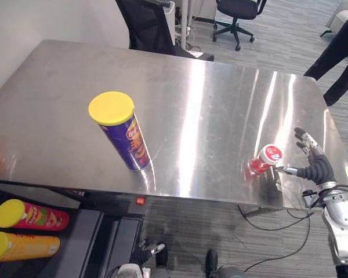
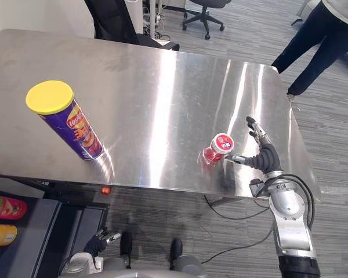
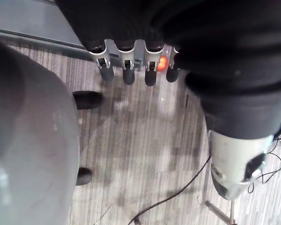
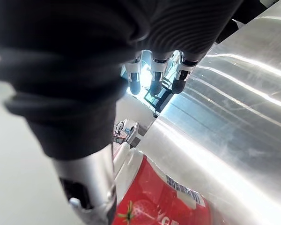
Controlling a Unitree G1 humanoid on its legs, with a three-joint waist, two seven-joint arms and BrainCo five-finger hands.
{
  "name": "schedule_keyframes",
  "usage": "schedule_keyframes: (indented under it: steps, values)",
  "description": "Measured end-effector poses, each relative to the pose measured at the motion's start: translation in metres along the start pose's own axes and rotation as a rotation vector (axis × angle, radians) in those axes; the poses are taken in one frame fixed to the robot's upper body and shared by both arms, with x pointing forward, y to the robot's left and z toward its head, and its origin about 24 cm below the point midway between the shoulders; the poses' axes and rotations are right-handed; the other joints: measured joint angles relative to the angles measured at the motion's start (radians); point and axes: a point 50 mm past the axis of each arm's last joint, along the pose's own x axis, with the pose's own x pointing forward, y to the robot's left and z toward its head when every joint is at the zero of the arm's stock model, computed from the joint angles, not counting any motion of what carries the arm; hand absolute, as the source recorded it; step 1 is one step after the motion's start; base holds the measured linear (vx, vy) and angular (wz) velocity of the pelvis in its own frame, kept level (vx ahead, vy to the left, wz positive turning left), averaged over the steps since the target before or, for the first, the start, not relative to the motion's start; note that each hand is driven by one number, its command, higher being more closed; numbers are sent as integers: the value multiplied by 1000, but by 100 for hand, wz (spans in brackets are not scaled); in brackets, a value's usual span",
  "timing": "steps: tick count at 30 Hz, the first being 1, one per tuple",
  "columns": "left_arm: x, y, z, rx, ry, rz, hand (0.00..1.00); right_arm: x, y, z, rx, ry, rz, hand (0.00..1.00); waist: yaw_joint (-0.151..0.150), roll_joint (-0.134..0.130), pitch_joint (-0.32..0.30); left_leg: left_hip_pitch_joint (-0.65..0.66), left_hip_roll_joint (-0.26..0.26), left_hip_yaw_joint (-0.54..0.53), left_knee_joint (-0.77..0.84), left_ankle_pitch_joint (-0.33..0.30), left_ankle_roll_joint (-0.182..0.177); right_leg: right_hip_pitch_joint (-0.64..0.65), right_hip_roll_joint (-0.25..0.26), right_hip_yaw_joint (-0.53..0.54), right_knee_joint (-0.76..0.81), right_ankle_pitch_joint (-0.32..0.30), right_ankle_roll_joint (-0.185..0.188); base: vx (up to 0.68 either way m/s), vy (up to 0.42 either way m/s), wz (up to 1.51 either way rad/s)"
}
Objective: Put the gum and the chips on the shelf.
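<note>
Just beside the thumb tip of the right hand (image 2: 265, 157): gum tub (image 2: 217, 149), red with a white lid, standing lid-up on the steel surface (image 2: 162, 87) near its front edge. Fingers (image 2: 257, 134) are straight and spread, reaching past the tub rather than round it, thumb out sideways toward the label. Thumb and tub are touching or just apart, cannot tell which. Nothing pinched. Reads as a hand opened wide so the tub can sit between thumb and fingers before they close (a judgement, not an observation).

Well apart from those fingers, across the surface toward the robot's left: chips can (image 1: 123, 133), purple, yellow lid, untouched. Likely left for a second trip.

Left hand (image 2: 102, 240) sits low, below the surface's front edge, its fingers (image 3: 127, 75) relaxed side by side over the floor, holding nothing.

Shelf (image 1: 84, 237) is down by those left fingers, with a red can (image 1: 32, 215) and an orange can (image 1: 26, 246) standing there. Neither task item is on it yet.
</note>
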Motion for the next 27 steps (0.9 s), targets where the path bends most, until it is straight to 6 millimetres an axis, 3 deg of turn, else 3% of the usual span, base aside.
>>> schedule_keyframes:
  steps: [17,27]
  values:
    - [2,1,8,-2,-29,9,0,2,17,1,19,-9,67,0,7,-10,27,-25,-2,-32,0,5,-3,-12,-1,-20,7,-1,0,-3,0,5]
    - [3,5,12,-32,-40,29,0,3,17,2,19,-11,67,0,23,-21,39,-33,-3,-47,2,11,1,-15,0,-30,11,0,0,19,-1,5]
